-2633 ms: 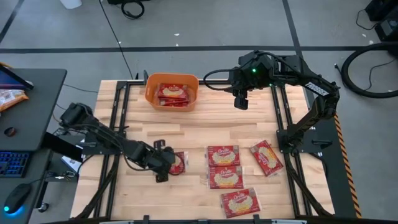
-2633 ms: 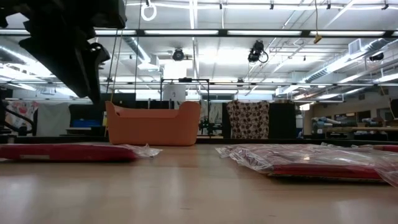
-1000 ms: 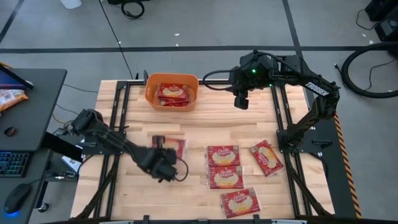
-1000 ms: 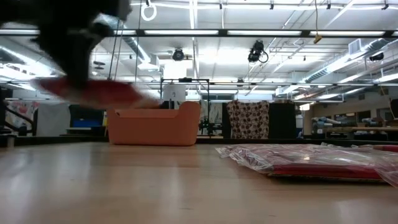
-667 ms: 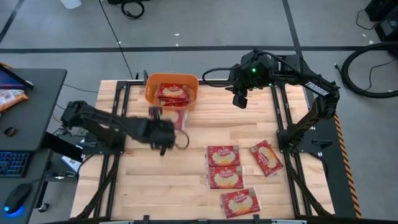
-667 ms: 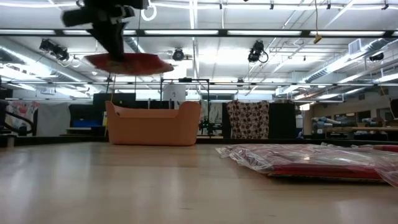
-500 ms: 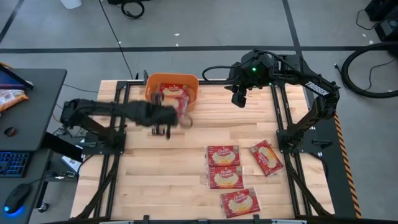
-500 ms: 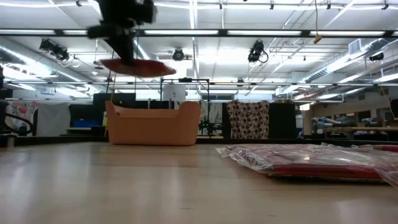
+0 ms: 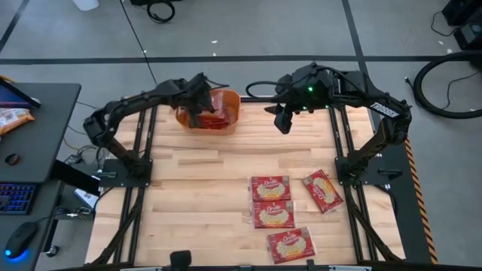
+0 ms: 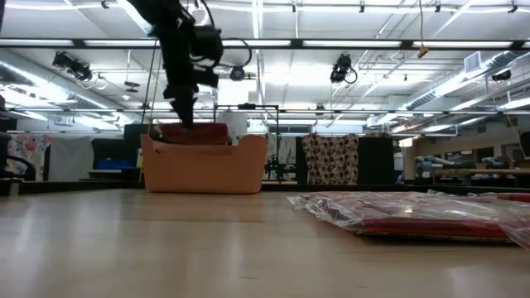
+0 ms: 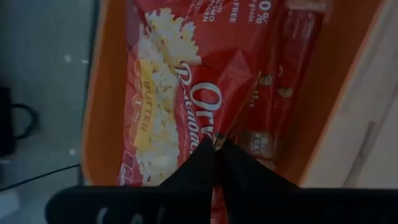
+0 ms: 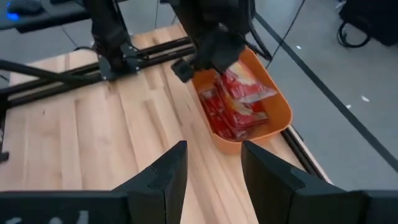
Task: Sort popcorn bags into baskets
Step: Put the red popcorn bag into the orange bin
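High view: left fingers (image 9: pixel 197 108) carried bag (image 9: pixel 216 105) to basket (image 9: pixel 230 119)

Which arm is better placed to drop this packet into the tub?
Left. The left gripper is shut on a popcorn bag directly over the orange tub. The right gripper hangs open and empty beside it.
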